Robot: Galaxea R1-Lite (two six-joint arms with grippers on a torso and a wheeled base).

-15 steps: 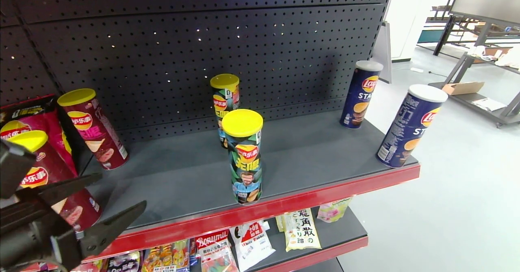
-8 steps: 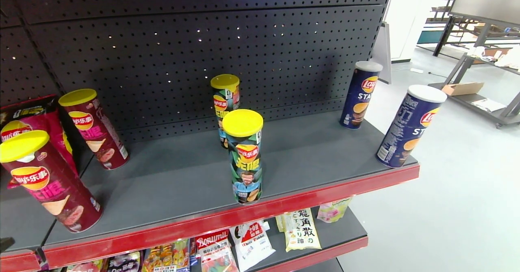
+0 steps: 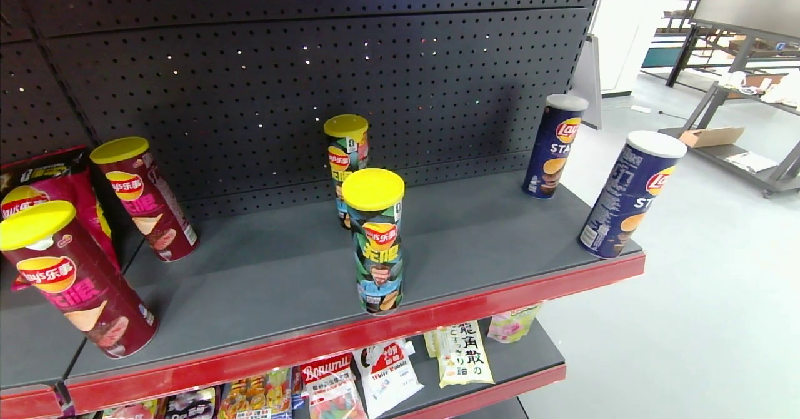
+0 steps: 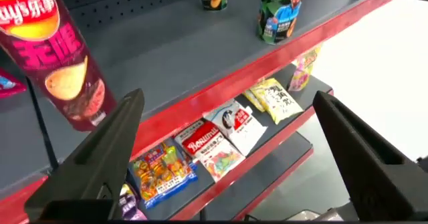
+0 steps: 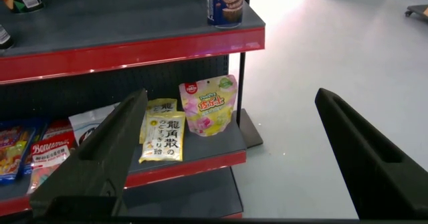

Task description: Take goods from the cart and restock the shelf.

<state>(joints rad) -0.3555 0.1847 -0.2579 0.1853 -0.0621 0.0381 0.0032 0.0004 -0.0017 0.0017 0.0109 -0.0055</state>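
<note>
Left gripper (image 4: 227, 97) hangs low before the shelf (image 3: 375, 334), fingers spread wide. Right gripper (image 5: 231, 93), likewise spread, faces the lower shelf (image 5: 200, 163).

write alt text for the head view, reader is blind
A grey shelf with a red front edge holds two maroon chip cans at left, two green cans in the middle, two navy cans at right. Snack bags lie on the lower shelf.

The right gripper (image 5: 231, 97), its two dark fingers spread wide apart, hangs in front of the red-edged shelf (image 5: 134, 53), where a blue can (image 5: 224, 3) stands at the end, above a lower shelf (image 5: 200, 164) holding a pink bag (image 5: 208, 107) just beside a yellow bag (image 5: 162, 134).
</note>
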